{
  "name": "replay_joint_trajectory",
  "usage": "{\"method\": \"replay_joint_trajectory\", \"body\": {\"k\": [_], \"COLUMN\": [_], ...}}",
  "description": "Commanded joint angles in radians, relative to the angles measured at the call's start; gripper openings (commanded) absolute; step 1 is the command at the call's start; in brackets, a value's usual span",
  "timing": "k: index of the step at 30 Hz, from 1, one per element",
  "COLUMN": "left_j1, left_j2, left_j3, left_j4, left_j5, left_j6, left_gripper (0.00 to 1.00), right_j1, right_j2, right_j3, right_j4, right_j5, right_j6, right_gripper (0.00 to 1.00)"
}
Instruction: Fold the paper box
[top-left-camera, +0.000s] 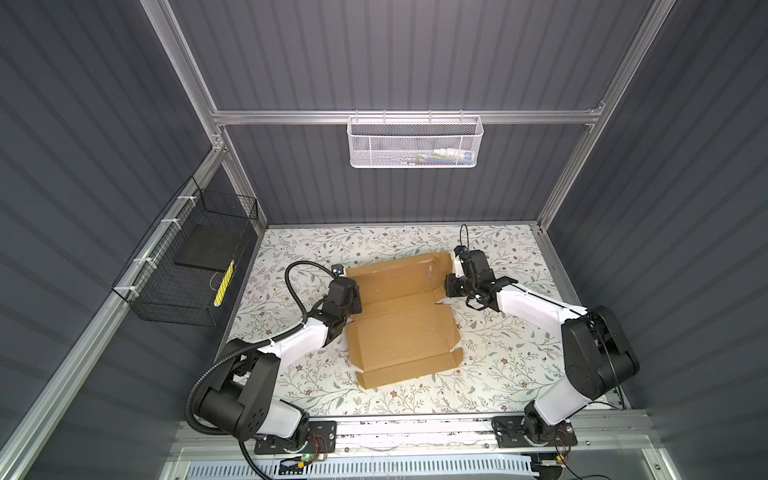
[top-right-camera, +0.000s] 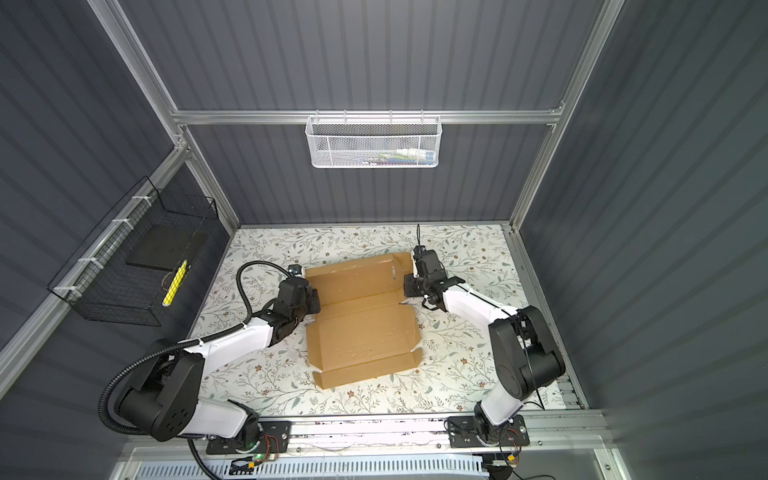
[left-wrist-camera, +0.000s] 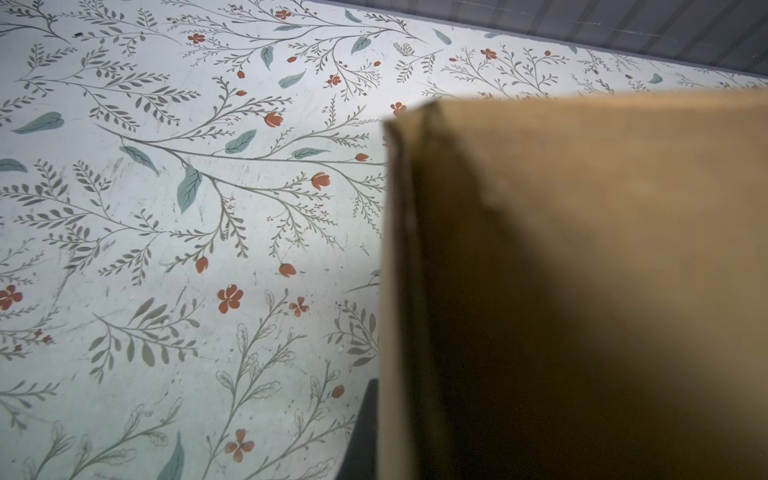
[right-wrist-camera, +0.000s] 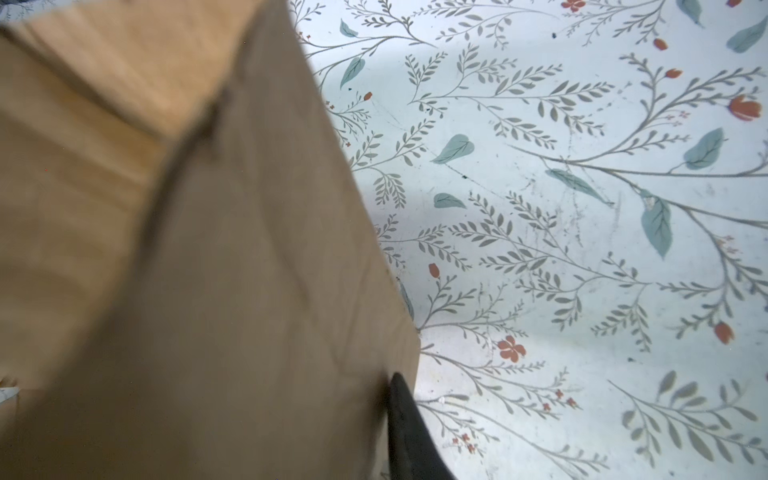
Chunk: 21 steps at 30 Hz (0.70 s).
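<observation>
Box (top-left-camera: 399, 316), a mostly flat brown cardboard sheet, lies mid bench (top-left-camera: 498, 357); probably light, stiff, bending at creases, best taken by side flaps. Left gripper (top-left-camera: 353, 297) pinches the left flap; right gripper (top-left-camera: 449, 286) straddles the right flap, grip unclear.

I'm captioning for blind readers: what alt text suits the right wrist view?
A blurred brown cardboard box flap fills nearly half the picture. One black gripper finger sits at its edge; a floral table cover fills the rest.
</observation>
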Motion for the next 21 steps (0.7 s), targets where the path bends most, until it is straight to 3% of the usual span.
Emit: {"method": "replay_joint_trajectory", "body": {"k": [1,12,21], "left_j1": [0.006,0.006,0.006], "left_j2": [-0.002,0.01,0.004], "left_j3": [0.014,0.017,0.017], "left_j4": [0.024,0.027,0.026], "left_j5": [0.019,0.025,0.022], "left_j6": [-0.015,-0.018,-0.015], "left_gripper": [0.0,0.0,0.0], "right_j1": [-0.002,0.0,0.001], "right_j2": [-0.042,-0.082,-0.088], "right_j3": [0.009,0.003,-0.006], "right_j4": [-0.022,-0.047,-0.06], "right_j5": [-0.048,-0.125,-0.092], "right_j6": [-0.004,0.019,0.024], "right_gripper": [0.18,0.16,0.16]}}
